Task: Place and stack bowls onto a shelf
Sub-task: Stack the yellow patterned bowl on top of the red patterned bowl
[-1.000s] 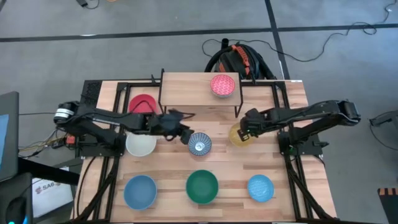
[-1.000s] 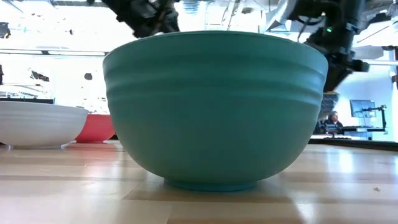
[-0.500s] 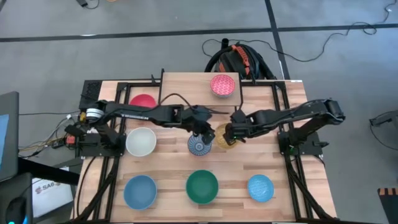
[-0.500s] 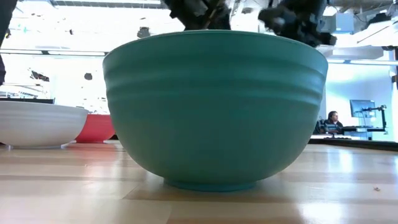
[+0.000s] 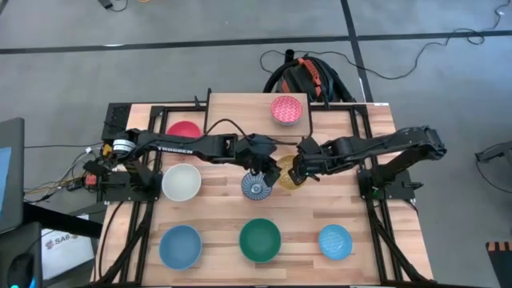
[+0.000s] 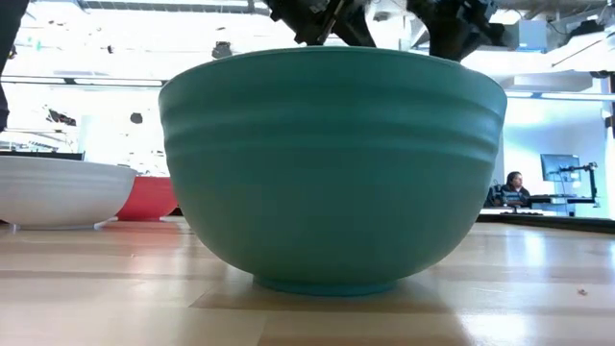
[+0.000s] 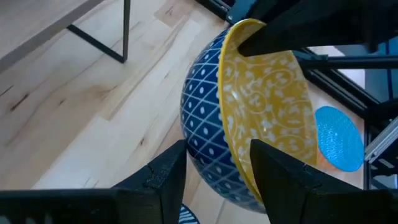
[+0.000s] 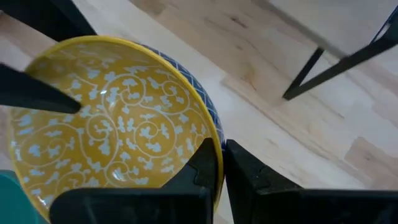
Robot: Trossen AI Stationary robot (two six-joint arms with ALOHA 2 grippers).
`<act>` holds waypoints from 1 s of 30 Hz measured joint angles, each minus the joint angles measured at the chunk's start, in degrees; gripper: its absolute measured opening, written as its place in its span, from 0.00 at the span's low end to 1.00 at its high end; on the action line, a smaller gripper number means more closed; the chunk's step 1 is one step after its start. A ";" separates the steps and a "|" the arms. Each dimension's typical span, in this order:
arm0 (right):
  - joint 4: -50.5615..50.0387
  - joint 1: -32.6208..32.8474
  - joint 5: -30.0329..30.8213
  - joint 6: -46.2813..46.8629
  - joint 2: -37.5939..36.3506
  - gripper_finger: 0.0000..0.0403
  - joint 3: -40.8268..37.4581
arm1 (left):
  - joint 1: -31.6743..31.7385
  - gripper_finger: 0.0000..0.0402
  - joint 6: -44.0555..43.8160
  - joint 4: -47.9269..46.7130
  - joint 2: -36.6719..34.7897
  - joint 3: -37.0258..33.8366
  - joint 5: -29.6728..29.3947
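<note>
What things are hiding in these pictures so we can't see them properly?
- Low view: the green bowl fills the picture and blocks the shelf, the yellow bowl and most other bowls.
- Low view: both grippers are cut off at the top edge.
- High view: the blue-white striped bowl is partly covered by the left gripper.
- High view: the yellow bowl is partly under the right gripper.
- Left wrist view: the light blue bowl is partly behind the yellow bowl.

Glossy ribbed green bowl (image 6: 332,163) on smooth pale wooden tabletop (image 6: 106,288), faintly reflective.
</note>
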 joint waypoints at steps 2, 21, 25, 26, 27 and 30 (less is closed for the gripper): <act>-1.22 -0.03 0.41 -0.87 0.04 0.10 1.28 | 0.00 0.35 -0.83 0.46 -0.08 0.02 -0.11; -1.85 -5.17 0.87 -11.33 -0.69 0.10 6.54 | 0.23 0.28 -2.85 1.52 -5.67 -0.11 -5.30; 0.29 -11.22 0.46 -18.34 -0.71 0.09 9.57 | 0.55 0.30 0.38 1.44 -9.84 -0.11 -10.64; 0.58 -13.01 0.27 -20.09 -0.65 0.09 10.42 | 0.55 0.30 0.92 1.46 -10.87 -0.11 -12.09; 0.74 -14.93 0.27 -21.79 -0.60 0.09 11.24 | 0.52 0.31 1.39 1.29 -11.95 -0.11 -13.46; 1.83 -21.83 -0.34 -26.71 -0.60 0.09 13.71 | 0.62 0.32 3.22 0.17 -14.84 -0.09 -17.88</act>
